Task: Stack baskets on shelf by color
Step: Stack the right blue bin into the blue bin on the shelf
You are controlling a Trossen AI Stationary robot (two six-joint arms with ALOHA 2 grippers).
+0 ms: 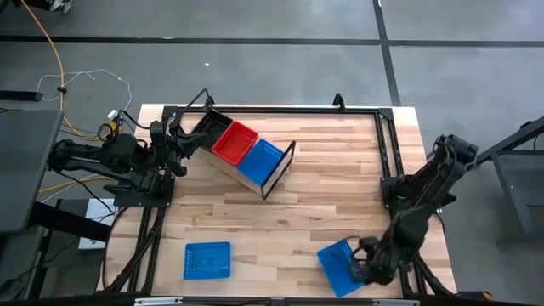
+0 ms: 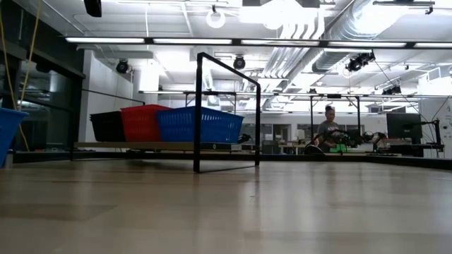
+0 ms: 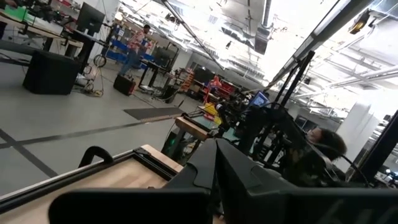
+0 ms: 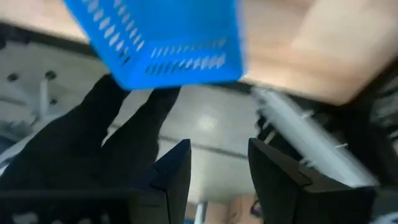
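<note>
The light-wood shelf lies slantwise at the table's far left, its black frame at the end nearer the middle. On it stand in a row a black basket, a red basket and a blue basket. A second blue basket lies flat near the near edge. A third blue basket sits tilted at the near right edge. My right gripper is open just beside it, apart from it. My left gripper is at the shelf's black-basket end.
A black metal rail runs along the table's far edge and down both sides. Bare wood lies between the shelf and the near baskets. A blue basket edge shows at the low view's left. A person sits far off in the room.
</note>
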